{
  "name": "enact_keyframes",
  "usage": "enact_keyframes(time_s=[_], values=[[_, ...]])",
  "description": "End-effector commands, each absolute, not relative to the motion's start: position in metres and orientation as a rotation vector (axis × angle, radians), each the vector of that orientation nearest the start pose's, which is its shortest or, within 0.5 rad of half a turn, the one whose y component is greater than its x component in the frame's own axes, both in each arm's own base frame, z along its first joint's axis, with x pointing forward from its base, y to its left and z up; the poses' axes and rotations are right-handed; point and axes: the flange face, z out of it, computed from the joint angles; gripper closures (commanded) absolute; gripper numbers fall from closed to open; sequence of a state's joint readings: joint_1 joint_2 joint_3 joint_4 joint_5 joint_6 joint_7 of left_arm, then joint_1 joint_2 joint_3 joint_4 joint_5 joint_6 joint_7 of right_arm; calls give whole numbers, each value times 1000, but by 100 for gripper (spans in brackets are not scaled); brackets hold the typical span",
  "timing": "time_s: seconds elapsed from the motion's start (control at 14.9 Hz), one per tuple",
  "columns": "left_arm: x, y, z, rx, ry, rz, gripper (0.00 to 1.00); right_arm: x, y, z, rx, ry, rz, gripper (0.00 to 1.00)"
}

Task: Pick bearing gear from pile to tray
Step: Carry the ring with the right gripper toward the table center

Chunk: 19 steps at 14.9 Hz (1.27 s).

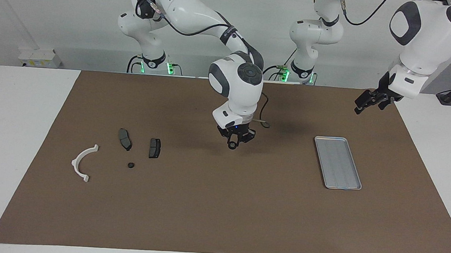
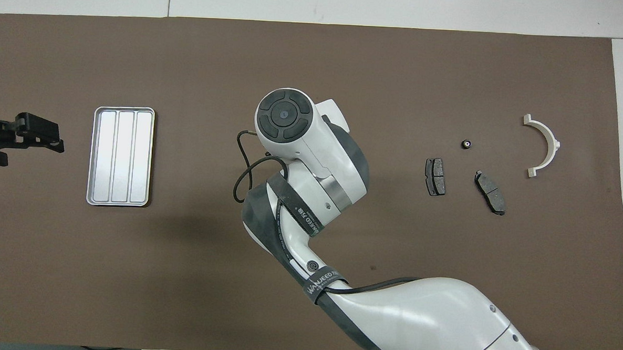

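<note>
The right gripper (image 1: 232,144) hangs in the middle of the facing frame, over the bare centre of the brown mat (image 1: 219,213), its pincer clamped on a small black round bearing gear (image 1: 231,146) that shows as a dark ring at the fingertips. In the overhead frame the right arm's white wrist covers both that gripper and the held gear. The flat rectangular silver-grey metal tray (image 1: 338,163) (image 2: 120,156), ridged lengthwise, lies on the mat toward the left arm's end of the table, well apart from the held gear. The left arm waits: the left gripper (image 1: 360,106) (image 2: 55,136) hovers at the upper edge of the mat in the facing frame, past the tray's end, with its pincer apart and nothing between the fingers. The rest of the pile sits toward the right arm's end, in the middle band of both frames: a second small black gear (image 1: 130,165) (image 2: 466,144), two dark grey brake pads (image 1: 124,139) (image 2: 490,192) lying near each other and slightly nearer the robots than that gear, and a white half-ring bracket (image 1: 75,163) (image 2: 554,146) closest to the mat's end.
</note>
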<state>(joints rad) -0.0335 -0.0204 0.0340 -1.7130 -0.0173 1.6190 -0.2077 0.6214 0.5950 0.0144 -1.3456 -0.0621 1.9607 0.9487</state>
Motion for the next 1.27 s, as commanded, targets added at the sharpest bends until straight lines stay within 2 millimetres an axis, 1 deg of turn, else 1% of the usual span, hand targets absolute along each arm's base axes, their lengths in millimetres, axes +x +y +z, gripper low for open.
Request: enact_keyframes(time_s=[0.0, 0.13, 0.4, 0.67, 0.8, 1.01, 1.14, 1.21], values=[[533, -5, 568, -3126, -358, 94, 0, 583, 443, 373, -3096, 471, -103, 100], [533, -8, 568, -3122, -387, 89, 0, 582, 445, 365, -3082, 479, -114, 100], [533, -8, 568, -3119, -401, 91, 0, 580, 439, 339, -3075, 478, -120, 100], [533, -9, 568, -3120, -399, 91, 0, 576, 434, 323, -3076, 472, -118, 100], [533, -9, 568, -3120, -399, 91, 0, 573, 431, 317, -3069, 477, -115, 100], [533, -10, 568, -3122, -404, 92, 0, 571, 433, 312, -3051, 485, -108, 100], [533, -12, 569, -3117, -438, 83, 0, 566, 430, 300, -3046, 478, -115, 100], [534, -16, 569, -3119, -429, 76, 0, 564, 427, 296, -3043, 481, -115, 100]])
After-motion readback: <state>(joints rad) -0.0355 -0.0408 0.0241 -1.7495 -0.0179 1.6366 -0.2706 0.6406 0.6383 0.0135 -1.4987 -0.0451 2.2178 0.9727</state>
